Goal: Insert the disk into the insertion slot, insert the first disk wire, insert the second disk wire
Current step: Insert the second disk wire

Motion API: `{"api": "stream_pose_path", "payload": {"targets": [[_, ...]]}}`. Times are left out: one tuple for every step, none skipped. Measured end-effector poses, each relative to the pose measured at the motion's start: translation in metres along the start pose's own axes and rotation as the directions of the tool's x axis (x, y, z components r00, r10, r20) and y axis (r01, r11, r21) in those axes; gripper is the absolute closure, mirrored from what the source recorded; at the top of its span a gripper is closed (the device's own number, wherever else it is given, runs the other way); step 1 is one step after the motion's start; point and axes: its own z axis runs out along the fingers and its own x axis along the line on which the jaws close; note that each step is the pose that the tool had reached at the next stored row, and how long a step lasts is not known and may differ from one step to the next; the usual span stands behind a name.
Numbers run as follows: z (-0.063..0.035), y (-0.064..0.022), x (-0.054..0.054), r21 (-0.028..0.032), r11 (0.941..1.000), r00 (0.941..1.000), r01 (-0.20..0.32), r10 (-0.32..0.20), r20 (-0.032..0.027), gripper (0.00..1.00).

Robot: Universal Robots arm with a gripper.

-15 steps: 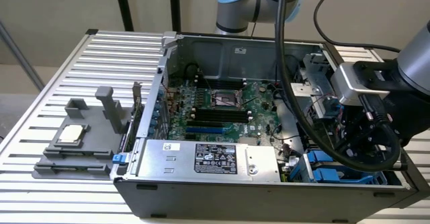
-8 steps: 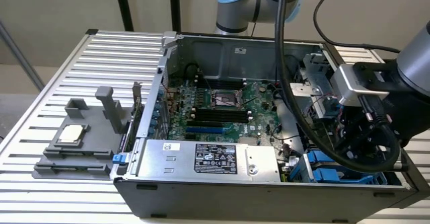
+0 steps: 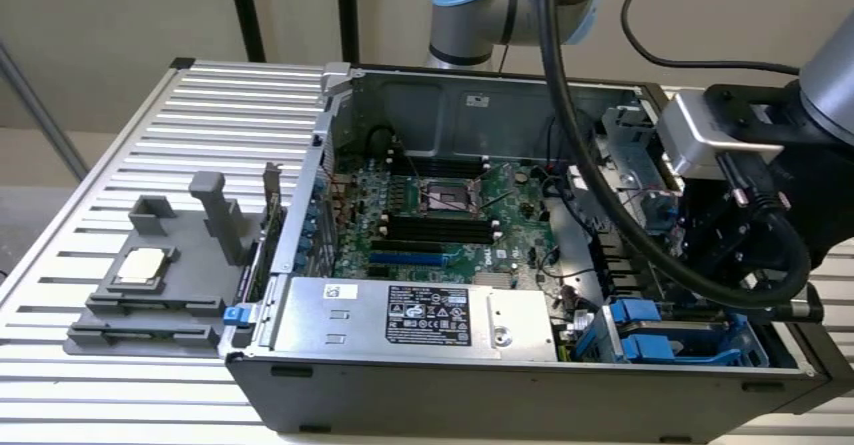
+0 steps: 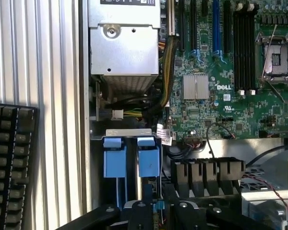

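Note:
The insertion slot (image 3: 667, 340) is the drive cage with bright blue clips in the corner of the open computer case, at the exterior view's lower right. In the wrist view, two bright blue carrier ends (image 4: 149, 162) sit side by side in it. The disk's silver body is hidden, so I cannot tell which carrier holds it. My black gripper (image 3: 747, 265) hangs just above the cage. In the wrist view the gripper (image 4: 157, 216) is close to the carrier ends, with a small blue piece (image 4: 157, 205) at its tip.
A silver power supply (image 3: 414, 315) with a black label lies beside the cage. The green motherboard (image 3: 441, 215) fills the case floor, with loose cables (image 4: 211, 143) near the cage. A grey fixture (image 3: 160, 285) stands on the slatted table, and a black keyboard (image 4: 9, 167) lies outside the case.

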Motion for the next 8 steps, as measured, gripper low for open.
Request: {"api": "stream_pose_path", "payload": {"targets": [[-0.0005, 0.0028, 0.0001, 0.0012, 1.0, 1.0, 0.0, 0.0, -0.0001, 0.75], [-0.0006, 0.0036, 0.0002, 0.0018, 1.0, 1.0, 0.0, 0.0, 0.0, 0.75], [-0.0007, 0.0036, 0.0002, 0.0017, 1.0, 1.0, 0.0, 0.0, 0.0008, 0.75], [-0.0007, 0.0036, 0.0002, 0.0017, 1.0, 1.0, 0.0, 0.0, 0.002, 0.75], [-0.0008, 0.0036, 0.0002, 0.0016, 1.0, 1.0, 0.0, 0.0, 0.003, 0.75], [-0.0007, 0.0036, 0.0001, 0.0015, 1.0, 1.0, 0.001, -0.001, 0.0042, 0.75], [-0.0008, 0.0036, 0.0001, 0.0015, 1.0, 1.0, 0.001, -0.001, 0.0053, 0.75], [-0.0008, 0.0036, 0.0002, 0.0014, 1.0, 1.0, 0.001, -0.001, 0.0063, 0.75]]}}
